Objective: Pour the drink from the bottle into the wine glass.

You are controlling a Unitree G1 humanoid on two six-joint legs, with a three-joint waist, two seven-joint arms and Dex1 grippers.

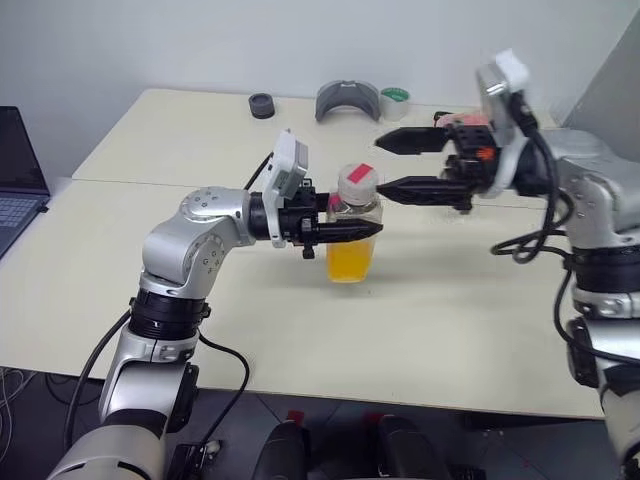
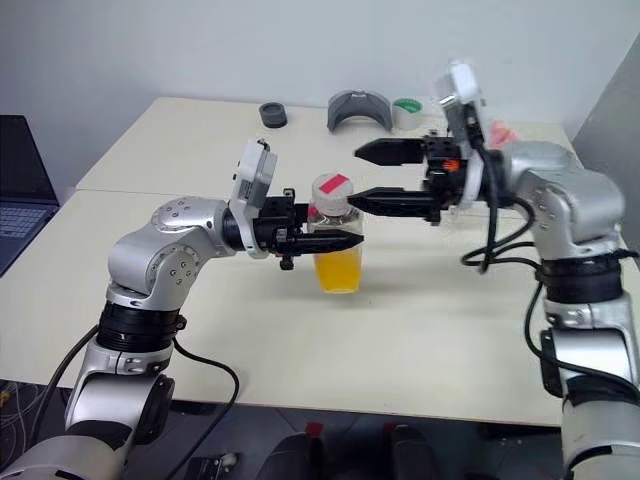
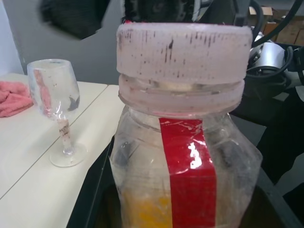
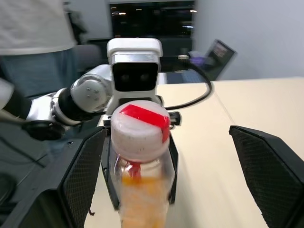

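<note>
Bottle (image 2: 337,240) is held upright above the table (image 2: 420,320), pinched by your left gripper (image 2: 335,240). Your right gripper (image 2: 366,176) is spread wide beside the cap (image 2: 333,189). Likely step: uncapping. Next, close those 2 fingers on it and twist.

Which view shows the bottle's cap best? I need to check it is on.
The left wrist view: the cap sits close, side on, seated on the bottle. The right wrist view shows its top with red tape; the eye views show it small.
</note>
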